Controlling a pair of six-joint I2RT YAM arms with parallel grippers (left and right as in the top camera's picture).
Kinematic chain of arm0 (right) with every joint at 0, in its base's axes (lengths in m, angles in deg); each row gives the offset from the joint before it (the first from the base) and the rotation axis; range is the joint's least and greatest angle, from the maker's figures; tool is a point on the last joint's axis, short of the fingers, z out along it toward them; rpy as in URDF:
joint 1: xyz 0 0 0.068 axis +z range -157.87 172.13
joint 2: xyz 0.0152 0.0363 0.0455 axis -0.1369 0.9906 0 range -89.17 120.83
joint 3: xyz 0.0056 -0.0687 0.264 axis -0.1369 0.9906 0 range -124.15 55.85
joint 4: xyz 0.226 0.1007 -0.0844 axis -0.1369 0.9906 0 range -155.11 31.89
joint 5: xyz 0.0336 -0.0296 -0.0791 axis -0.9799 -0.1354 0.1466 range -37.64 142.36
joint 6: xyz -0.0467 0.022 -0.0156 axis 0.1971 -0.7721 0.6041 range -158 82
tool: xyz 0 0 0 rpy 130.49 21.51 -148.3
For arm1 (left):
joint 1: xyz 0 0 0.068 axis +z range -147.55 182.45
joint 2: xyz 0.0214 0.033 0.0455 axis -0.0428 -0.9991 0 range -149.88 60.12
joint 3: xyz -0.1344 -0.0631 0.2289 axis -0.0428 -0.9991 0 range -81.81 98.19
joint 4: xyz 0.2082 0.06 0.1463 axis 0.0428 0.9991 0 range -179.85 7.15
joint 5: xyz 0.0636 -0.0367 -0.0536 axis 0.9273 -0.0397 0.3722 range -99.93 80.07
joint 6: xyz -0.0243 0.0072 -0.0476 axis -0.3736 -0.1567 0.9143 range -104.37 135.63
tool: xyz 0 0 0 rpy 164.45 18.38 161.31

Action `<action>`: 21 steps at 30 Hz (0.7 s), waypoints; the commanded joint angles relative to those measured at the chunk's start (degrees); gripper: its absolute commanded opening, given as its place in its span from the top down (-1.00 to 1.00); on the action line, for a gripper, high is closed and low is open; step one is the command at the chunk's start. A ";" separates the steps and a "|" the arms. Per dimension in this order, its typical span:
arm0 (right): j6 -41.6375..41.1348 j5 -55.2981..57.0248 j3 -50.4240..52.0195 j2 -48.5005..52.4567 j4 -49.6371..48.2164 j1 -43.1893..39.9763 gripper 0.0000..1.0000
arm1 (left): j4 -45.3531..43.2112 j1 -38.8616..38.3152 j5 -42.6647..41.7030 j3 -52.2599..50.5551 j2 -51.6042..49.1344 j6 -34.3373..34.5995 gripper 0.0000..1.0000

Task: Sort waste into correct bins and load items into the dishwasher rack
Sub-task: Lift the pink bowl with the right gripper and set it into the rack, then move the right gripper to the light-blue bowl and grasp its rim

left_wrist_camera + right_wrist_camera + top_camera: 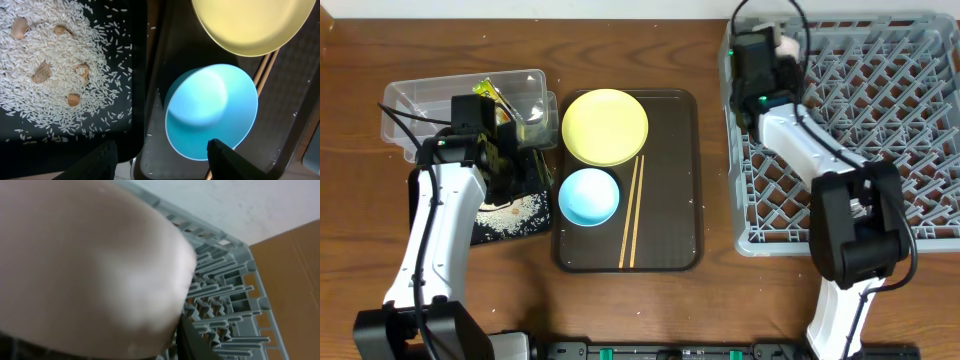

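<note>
My left gripper (165, 165) is open and empty. It hovers over the gap between the black tray (542, 172) and the light blue bowl (212, 110). Loose white rice (55, 75) with a few brown scraps lies in the black tray. The pale yellow plate (605, 126), the blue bowl (588, 196) and the wooden chopsticks (632, 210) lie on the brown serving tray (670, 180). The green-and-orange wrapper (492, 93) sits in the clear tub (420, 100). My right gripper (780, 55) is shut on the white-pink bowl (90, 260) over the far left corner of the grey dishwasher rack (880, 120). I cannot make out the white cup.
The rack's pegs (220, 295) stand close beside the held bowl. The rack fills the right side of the table. The clear tub and the black tray crowd the left side. Bare wooden table shows along the front edge (720, 310).
</note>
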 commanded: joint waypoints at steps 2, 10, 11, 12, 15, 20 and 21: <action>-3.02 -3.56 -0.28 0.55 2.34 2.73 0.50 | 0.17 0.22 0.35 0.15 0.70 0.22 -0.21; -8.83 -3.58 -0.28 -3.06 8.52 2.51 0.28 | 0.17 0.22 0.35 0.15 0.70 0.22 -0.22; -8.92 -3.58 -0.28 -3.78 9.25 2.34 0.26 | 0.17 0.22 0.35 0.15 0.70 0.22 -0.22; -8.92 -3.58 -0.28 -4.59 9.88 2.21 0.21 | 0.17 0.22 0.35 0.15 0.70 0.22 -0.21; -8.92 -3.58 -0.28 -7.45 11.06 1.62 0.10 | 0.17 0.22 0.35 0.15 0.70 0.22 -0.22; -8.92 -3.65 -0.28 -12.37 10.97 0.90 -0.18 | 0.17 0.22 0.35 0.15 0.70 0.22 -0.22; -8.92 -3.65 -0.28 -13.22 10.97 0.90 -0.22 | 0.17 0.22 0.35 0.15 0.70 0.20 -0.21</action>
